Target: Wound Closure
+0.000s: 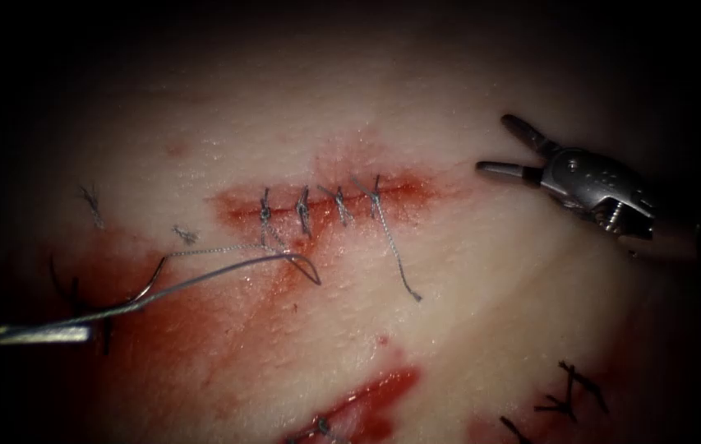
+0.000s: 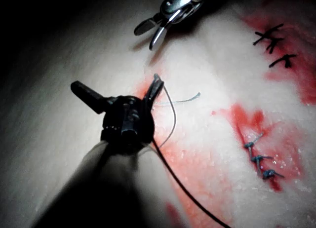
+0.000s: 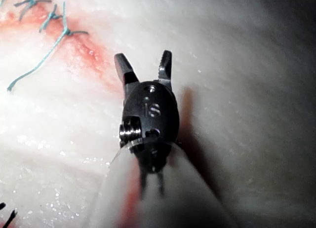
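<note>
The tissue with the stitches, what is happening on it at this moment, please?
The cut in the tissue carries four knotted stitches. The left tool, low on the left of the cut, has its jaws shut on the thread; the needle lies on the red fluid beside it, seemingly outside the tissue. The right tool hovers to the right of the cut with its jaws open, holding nothing.

Two tools are seen: the left tool [image 1: 38, 333] and the right tool [image 1: 502, 148]. Four knotted stitches [image 1: 321, 205] are counted across one closed cut [image 1: 399, 191]. One needle [image 1: 146, 288] is counted, with one thread [image 1: 227, 267]. Perhaps two loose thread ends [image 1: 91, 204] are discerned.
</note>
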Available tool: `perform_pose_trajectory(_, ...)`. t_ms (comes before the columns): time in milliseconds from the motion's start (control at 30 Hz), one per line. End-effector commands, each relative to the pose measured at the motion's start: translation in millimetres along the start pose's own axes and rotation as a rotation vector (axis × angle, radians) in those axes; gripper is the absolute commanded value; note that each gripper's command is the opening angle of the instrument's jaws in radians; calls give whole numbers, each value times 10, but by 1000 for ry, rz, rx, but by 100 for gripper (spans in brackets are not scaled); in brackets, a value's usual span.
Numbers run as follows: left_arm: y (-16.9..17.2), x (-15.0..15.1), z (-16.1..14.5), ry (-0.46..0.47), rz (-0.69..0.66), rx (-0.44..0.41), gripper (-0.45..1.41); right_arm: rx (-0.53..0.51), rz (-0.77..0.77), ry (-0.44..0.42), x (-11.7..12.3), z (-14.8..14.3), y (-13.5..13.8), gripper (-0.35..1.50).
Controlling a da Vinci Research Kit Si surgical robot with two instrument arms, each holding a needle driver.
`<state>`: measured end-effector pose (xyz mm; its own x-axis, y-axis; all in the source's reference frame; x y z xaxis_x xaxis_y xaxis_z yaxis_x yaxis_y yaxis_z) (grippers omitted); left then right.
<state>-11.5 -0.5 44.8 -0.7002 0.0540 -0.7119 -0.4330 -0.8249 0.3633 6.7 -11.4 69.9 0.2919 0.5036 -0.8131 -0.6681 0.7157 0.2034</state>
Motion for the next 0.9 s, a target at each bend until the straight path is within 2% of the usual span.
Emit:
perform_pose_trajectory(33,-2,-6,15,-162,164,80,120,6,0,2,2,13,-6,106)
perform_pose_trajectory(100,-6,-14,23,-242,292,154,126,7,1,2,3,14,-8,106)
perform_pose_trajectory(133,-9,-17,27,-259,320,196,125,10,1,3,3,15,-9,106)
perform_pose_trajectory(167,-16,-24,35,-291,364,293,118,10,1,4,4,15,-11,106)
perform_pose_trajectory(233,-19,-27,43,-319,394,379,116,8,2,3,4,15,-14,106)
perform_pose_trajectory(300,-19,-26,55,-355,384,411,116,36,2,10,6,17,-21,103)
perform_pose_trajectory(367,-17,-23,60,-342,298,417,105,58,3,10,9,18,-27,98)
perform_pose_trajectory(400,-14,-20,65,-297,209,399,91,75,2,6,10,19,-30,88)
perform_pose_trajectory(433,-14,-20,65,-297,209,399,91,75,2,6,10,19,-30,88)
perform_pose_trajectory(500,-8,-14,71,-150,114,327,64,96,0,10,10,19,-31,74)
perform_pose_trajectory(533,-5,-11,74,-107,83,295,61,99,-1,11,10,19,-31,71)
perform_pose_trajectory(567,-2,-8,76,-68,46,266,61,101,-1,11,10,18,-30,68)
perform_pose_trajectory(600,8,-2,84,20,-8,195,61,102,-2,12,9,18,-29,66)
perform_pose_trajectory(700,28,8,96,121,-36,104,61,105,-2,12,9,17,-28,64)
perform_pose_trajectory(733,44,14,105,157,-77,19,61,107,-3,10,8,15,-27,62)
perform_pose_trajectory(833,64,20,119,192,-121,-79,76,110,-3,10,8,14,-25,61)
perform_pose_trajectory(900,78,22,134,240,-134,-159,78,113,-4,11,7,12,-25,61)
